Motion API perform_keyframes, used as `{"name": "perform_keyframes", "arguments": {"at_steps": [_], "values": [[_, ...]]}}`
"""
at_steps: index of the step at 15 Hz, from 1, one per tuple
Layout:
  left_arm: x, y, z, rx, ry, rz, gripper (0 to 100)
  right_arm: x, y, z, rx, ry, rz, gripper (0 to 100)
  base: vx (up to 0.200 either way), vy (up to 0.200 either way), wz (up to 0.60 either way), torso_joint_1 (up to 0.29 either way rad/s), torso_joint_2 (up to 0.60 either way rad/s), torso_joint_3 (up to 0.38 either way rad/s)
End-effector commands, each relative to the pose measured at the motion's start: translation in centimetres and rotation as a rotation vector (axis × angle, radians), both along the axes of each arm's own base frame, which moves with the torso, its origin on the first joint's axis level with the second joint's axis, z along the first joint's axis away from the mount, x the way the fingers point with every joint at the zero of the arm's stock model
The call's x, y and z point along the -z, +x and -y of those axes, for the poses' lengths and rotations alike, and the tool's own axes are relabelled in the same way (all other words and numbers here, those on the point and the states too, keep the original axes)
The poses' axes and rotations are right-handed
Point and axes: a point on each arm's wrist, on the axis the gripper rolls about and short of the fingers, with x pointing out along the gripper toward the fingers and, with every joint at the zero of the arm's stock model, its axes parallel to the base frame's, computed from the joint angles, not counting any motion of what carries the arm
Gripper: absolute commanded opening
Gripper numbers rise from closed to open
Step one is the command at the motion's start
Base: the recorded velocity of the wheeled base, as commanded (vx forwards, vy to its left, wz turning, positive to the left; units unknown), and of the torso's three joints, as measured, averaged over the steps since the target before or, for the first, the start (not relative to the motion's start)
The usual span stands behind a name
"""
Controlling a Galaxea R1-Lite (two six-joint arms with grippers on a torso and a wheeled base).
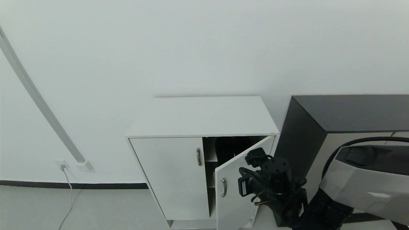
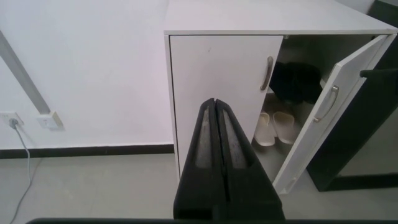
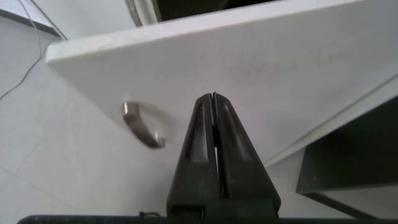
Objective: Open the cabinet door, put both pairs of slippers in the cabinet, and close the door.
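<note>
The white cabinet [image 1: 201, 116] stands against the wall with its left door [image 1: 169, 175] shut and its right door [image 1: 236, 185] swung partly open. Inside, a white pair of slippers [image 2: 274, 127] lies on a lower shelf and a dark pair [image 2: 297, 81] on the shelf above. My right gripper [image 3: 215, 97] is shut, its tip close to the outer face of the open door, beside the metal handle [image 3: 144, 126]; I cannot tell whether it touches. My right wrist [image 1: 271, 183] sits by that door's outer face. My left gripper [image 2: 215, 102] is shut and empty, held back in front of the shut left door.
A dark grey cabinet [image 1: 335, 118] stands right beside the white one, just past the open door. On the wall at the left are a slanted cable duct [image 1: 38, 99] and a socket with a plugged cable [image 1: 64, 166]. Bare floor lies in front.
</note>
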Motion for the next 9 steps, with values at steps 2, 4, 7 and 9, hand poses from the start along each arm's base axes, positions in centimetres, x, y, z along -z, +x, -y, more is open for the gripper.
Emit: {"name": "perform_keyframes", "arguments": {"at_steps": [2, 4, 7, 9], "values": [[0.0, 0.0, 0.0, -0.002, -0.001, -0.001, 0, 1.2, 1.3, -0.8, -0.002, 0.001, -0.002, 0, 0.0, 0.0, 0.0, 0.0, 0.0, 0.0], [0.0, 0.0, 0.0, 0.0, -0.001, -0.001, 0, 1.6, 2.4, -1.3, 0.005, 0.007, 0.008, 0, 0.0, 0.0, 0.0, 0.0, 0.0, 0.0], [0.0, 0.0, 0.0, 0.0, -0.001, -0.001, 0, 1.7, 3.5, -1.5, 0.016, 0.011, 0.031, 0, 0.0, 0.0, 0.0, 0.0, 0.0, 0.0], [0.0, 0.0, 0.0, 0.0, -0.001, -0.001, 0, 1.9, 4.4, -1.6, 0.029, 0.001, 0.021, 0, 0.0, 0.0, 0.0, 0.0, 0.0, 0.0]]}}
